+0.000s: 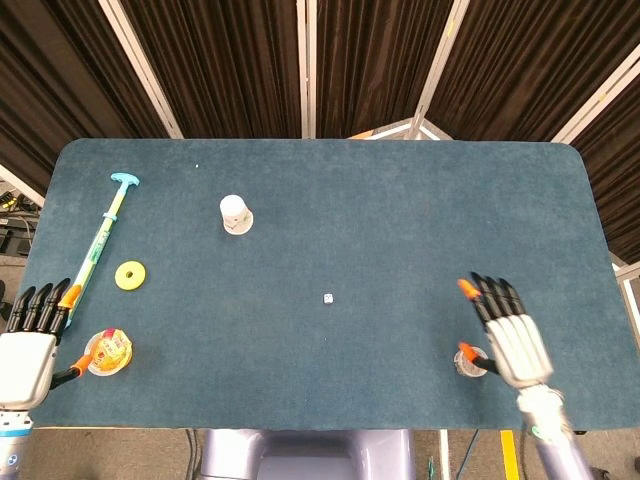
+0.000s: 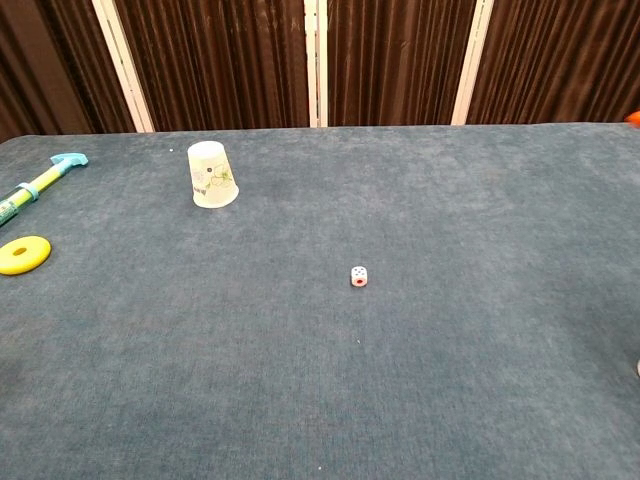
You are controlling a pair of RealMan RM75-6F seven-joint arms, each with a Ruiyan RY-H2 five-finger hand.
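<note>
My right hand (image 1: 511, 337) hovers open over the table's near right, fingers spread and pointing away from me. Its orange thumb tip overlaps a small clear round container (image 1: 468, 364). In the chest view only an orange fingertip (image 2: 633, 118) shows at the right edge. My left hand (image 1: 27, 346) lies open at the near left corner, its thumb beside a small round container with colourful contents (image 1: 109, 353). A white die (image 1: 328, 298) (image 2: 359, 276) sits near the middle. An upturned white paper cup (image 1: 235, 214) (image 2: 212, 174) stands further back on the left.
A yellow ring (image 1: 130, 274) (image 2: 22, 254) and a long green-and-yellow stick with a teal T-handle (image 1: 105, 230) (image 2: 40, 182) lie at the left of the blue table (image 1: 400, 220). Dark curtains hang behind the far edge.
</note>
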